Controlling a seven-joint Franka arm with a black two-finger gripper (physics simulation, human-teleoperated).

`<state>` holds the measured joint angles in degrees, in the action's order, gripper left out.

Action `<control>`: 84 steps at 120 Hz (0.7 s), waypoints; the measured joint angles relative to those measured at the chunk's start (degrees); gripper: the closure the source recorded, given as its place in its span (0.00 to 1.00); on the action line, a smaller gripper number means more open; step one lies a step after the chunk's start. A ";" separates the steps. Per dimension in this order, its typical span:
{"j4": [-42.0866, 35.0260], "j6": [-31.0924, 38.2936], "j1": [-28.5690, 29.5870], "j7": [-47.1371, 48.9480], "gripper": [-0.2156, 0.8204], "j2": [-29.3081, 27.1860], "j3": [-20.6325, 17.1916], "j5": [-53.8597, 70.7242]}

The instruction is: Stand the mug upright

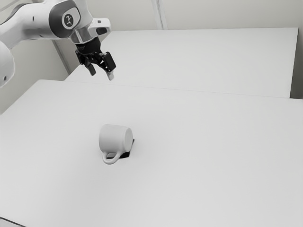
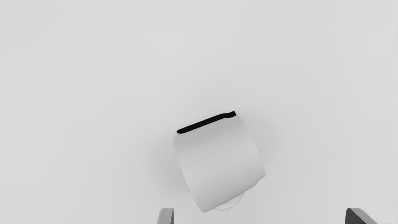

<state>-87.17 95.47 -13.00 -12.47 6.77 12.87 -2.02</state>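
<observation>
1. Bench (image 1: 199, 156) runs well out on all sides of the mug (image 1: 112, 137); its far edge passes behind it in the exterior view.
2. Round badge (image 1: 68, 20) on the arm (image 1: 37, 21), dark mark on it, can't make out any writing.
3. Mug's on its side, below the end effector (image 1: 101, 74) and well apart from it.
4. Fingers are spread wide, gripping nothing.

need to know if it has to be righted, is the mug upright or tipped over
Tipped over: the mug lies on its side on the table, handle low against it.
</observation>
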 joint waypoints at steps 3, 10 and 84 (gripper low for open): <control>-0.11 0.02 -0.05 -0.15 0.21 -0.02 0.05 -0.15; -0.29 0.03 -0.06 -0.47 0.21 -0.04 0.09 -0.41; -18.48 -3.38 1.07 -7.49 0.23 1.03 14.53 -32.36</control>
<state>-105.65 92.09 -11.92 -19.96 7.80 27.40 -34.38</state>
